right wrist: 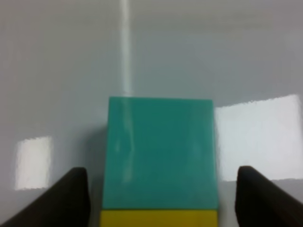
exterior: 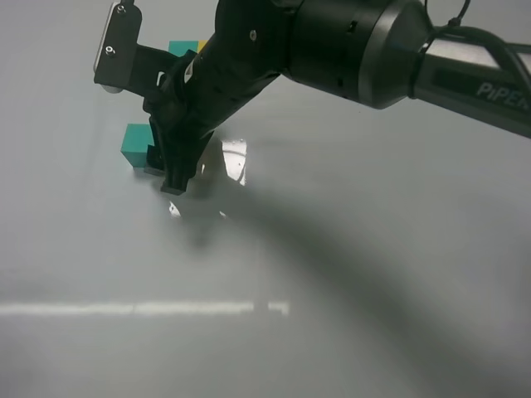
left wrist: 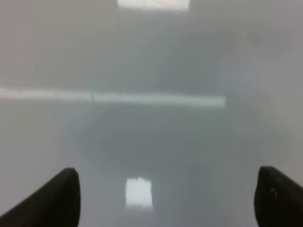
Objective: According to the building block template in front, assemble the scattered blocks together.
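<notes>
Teal and yellow, face to face, right between the tips of the right pincer (right wrist: pixel 161 198)! From its wrist view the teal-green cube (right wrist: pixel 161 151) sits ahead of the fingers, with the yellow cube (right wrist: pixel 159 218) butted flush against its near face, deeper in the pincer's mouth. The two dark fingertips (right wrist: pixel 66 196) stand spread wide, one on each side, clear of both cubes, so nothing is pinched at the moment.

From up high, the right arm reaches across the middle and hides most of the action. Only a teal corner (exterior: pixel 135 143) peeks out beside the pincer, resting on the grey counter (exterior: pixel 348 274). Beyond the pincer, the building block template (exterior: pixel 184 48) shows a strip of teal and a sliver of yellow behind the wrist.

Over on the other side, the left pincer (left wrist: pixel 165 198) hangs spread over bare counter, holding nothing, well out of it.

My read: the pair looks joined, and this is the checking and letting-go stage. The trick is to lift straight up without a fingertip brushing either cube, because a nudge could open the seam or twist the bar. If the seam needs firming, push squarely along the line of the two cubes, never at a corner. Whether the colour order matches the template, I cannot tell from here.
</notes>
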Controlling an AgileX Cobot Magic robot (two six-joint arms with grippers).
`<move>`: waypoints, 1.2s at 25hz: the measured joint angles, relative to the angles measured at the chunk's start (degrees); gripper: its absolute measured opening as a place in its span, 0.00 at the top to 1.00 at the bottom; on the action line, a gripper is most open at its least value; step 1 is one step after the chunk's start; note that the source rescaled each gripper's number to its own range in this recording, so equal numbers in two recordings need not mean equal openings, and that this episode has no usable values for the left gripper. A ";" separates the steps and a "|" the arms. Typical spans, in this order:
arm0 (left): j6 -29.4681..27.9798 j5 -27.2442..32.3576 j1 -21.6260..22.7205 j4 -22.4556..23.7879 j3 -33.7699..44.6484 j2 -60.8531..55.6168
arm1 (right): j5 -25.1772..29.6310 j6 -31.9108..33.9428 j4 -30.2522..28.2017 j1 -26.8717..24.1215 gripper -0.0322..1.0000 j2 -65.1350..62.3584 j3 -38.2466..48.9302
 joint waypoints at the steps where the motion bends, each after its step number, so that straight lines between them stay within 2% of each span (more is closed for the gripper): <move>1: 0.00 0.00 0.00 0.00 0.00 0.00 | 0.00 0.00 0.00 0.00 0.07 -0.13 0.00; 4: 0.00 0.00 0.00 0.00 0.00 0.00 | 0.50 0.10 -0.59 0.40 0.00 -1.23 0.00; 10: 0.00 0.00 0.00 0.00 0.00 0.00 | 1.80 2.38 -4.59 3.74 0.00 -7.90 0.00; 13: 0.00 0.00 0.00 0.00 0.00 0.00 | 3.30 6.31 -7.69 4.12 0.00 -12.68 0.00; 16: 0.00 0.00 0.00 0.00 0.00 0.00 | 5.19 11.28 -10.94 1.87 0.01 -16.86 0.00; 18: 0.00 0.00 0.00 0.00 0.00 0.00 | 6.68 15.50 -12.68 -1.74 0.01 -19.28 0.00; 22: 0.00 0.00 0.00 0.00 0.00 0.00 | 12.19 24.54 -15.93 -14.21 0.01 -23.25 0.00; 27: 0.06 0.00 0.00 0.00 0.00 0.00 | 23.66 30.01 -16.74 -35.05 0.01 -26.37 0.00; 30: 0.06 0.00 0.00 0.00 0.00 0.00 | 27.21 31.51 -14.17 -45.71 0.01 -29.50 2.48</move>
